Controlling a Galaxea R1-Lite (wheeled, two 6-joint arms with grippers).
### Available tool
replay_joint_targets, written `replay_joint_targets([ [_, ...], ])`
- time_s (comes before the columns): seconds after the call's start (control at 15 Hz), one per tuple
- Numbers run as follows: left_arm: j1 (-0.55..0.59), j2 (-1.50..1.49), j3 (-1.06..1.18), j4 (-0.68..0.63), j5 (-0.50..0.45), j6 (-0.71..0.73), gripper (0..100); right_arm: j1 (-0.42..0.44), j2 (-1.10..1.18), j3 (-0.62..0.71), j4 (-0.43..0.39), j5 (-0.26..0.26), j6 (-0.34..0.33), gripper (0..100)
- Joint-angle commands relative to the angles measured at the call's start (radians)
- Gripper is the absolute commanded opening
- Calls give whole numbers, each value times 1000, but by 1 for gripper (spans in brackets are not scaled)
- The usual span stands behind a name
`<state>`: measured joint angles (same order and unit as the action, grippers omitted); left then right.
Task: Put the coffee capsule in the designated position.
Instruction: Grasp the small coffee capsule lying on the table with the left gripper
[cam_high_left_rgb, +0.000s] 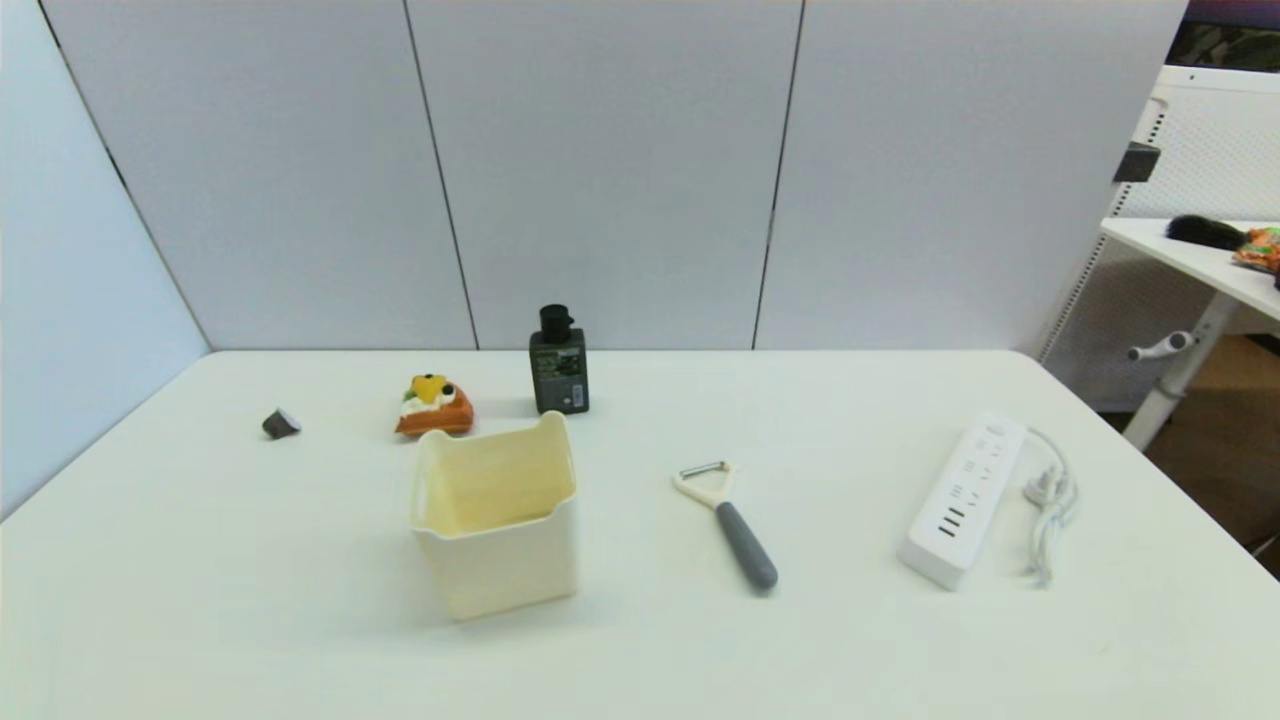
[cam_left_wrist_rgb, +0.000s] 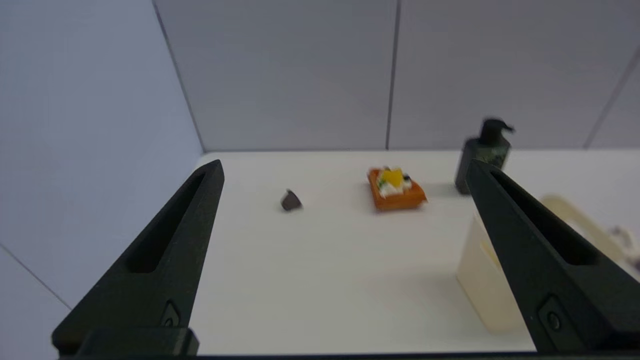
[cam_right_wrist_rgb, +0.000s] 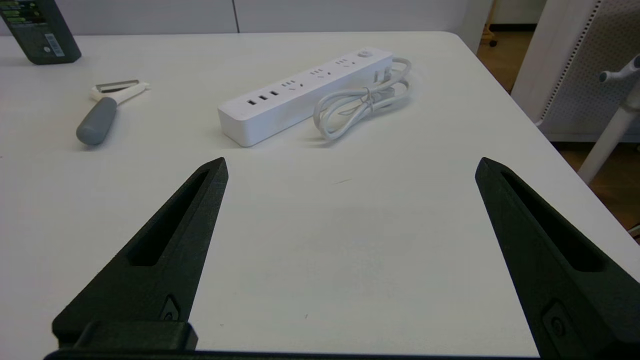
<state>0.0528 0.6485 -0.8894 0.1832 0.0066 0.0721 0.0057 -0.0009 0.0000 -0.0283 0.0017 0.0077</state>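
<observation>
On the white worktop (cam_high_left_rgb: 200, 600), the small dark grey-brown coffee capsule (cam_high_left_rgb: 281, 424) lies far left. To its right sits the orange toy cake (cam_high_left_rgb: 434, 406), then the black pump bottle (cam_high_left_rgb: 559, 362). The tall cream-yellow plastic bin (cam_high_left_rgb: 497, 515) stands before them. Farther right lie the grey-handled peeler (cam_high_left_rgb: 728, 520) and the white power strip (cam_high_left_rgb: 963, 500).

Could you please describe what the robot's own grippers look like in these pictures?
Only the wrist views show them. The left gripper and the right gripper look alike: each has two long matt black fingers that taper to a point, with an elongated recessed slot along the inner face and a small screw hole near the base. No cables, markings or arm links are visible.
</observation>
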Motion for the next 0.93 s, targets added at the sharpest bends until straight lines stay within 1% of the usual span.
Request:
replay_joint_targets([
  [0.07, 229, 553, -557, 311, 4, 5, 100, 0, 1, 8, -1, 0, 0, 100],
  [0.27, 294, 773, -706, 312, 4, 25, 100, 0, 1, 8, -1, 0, 0, 100],
  [0.47, 322, 987, -893, 321, -11, 95, 100, 0, 1, 8, -1, 1, 0, 100],
  [0.67, 323, 1122, -967, 321, -99, 143, 100, 0, 1, 8, -1, 0, 0, 100],
  [0.8, 323, 1197, -1016, 335, -122, 156, 100, 0, 1, 8, -1, 0, 0, 100],
  [0.93, 323, 1246, -1054, 384, -143, 212, 100, 0, 1, 8, -1, 1, 0, 100],
])
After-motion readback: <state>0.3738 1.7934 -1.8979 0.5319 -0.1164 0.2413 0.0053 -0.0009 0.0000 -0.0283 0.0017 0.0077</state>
